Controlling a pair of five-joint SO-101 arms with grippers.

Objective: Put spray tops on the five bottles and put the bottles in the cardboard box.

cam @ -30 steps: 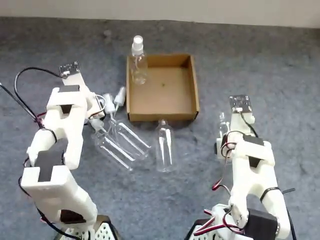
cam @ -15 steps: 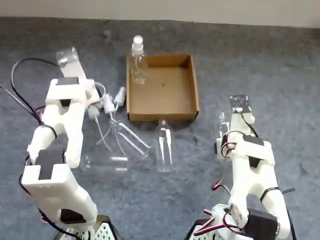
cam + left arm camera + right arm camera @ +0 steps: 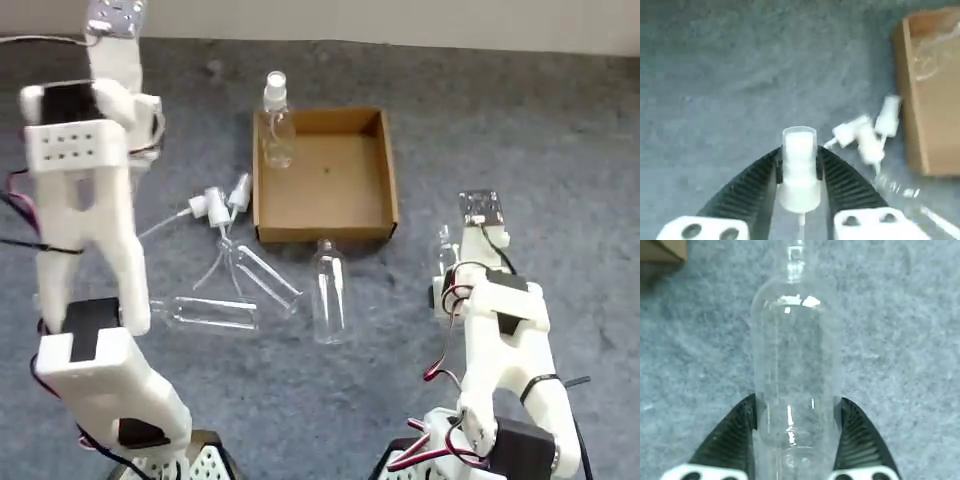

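My left gripper (image 3: pixel 800 172) is shut on a white spray top (image 3: pixel 799 160), held above the grey carpet to the left of the cardboard box (image 3: pixel 325 225). Three loose spray tops (image 3: pixel 228 198) lie beside the box's left wall. One capped bottle (image 3: pixel 277 125) leans in the box's back left corner. Three clear bottles lie in front of the box: one (image 3: pixel 329 290) near its front wall, one (image 3: pixel 266 282) slanted, one (image 3: pixel 205 313) lying across. My right gripper (image 3: pixel 796 440) is shut on an open clear bottle (image 3: pixel 795 360) (image 3: pixel 445 250), which lies on its side to the right of the box.
The left arm (image 3: pixel 85 190) rises tall over the table's left side. The right arm (image 3: pixel 505 340) stands at the front right. Thin dip tubes (image 3: pixel 215 265) from the loose tops trail among the lying bottles. Bare carpet lies behind and to the right of the box.
My left arm has lifted and swung toward the back left with the spray top. One lying bottle has shifted to lie crosswise at the front left. The right arm has not moved.
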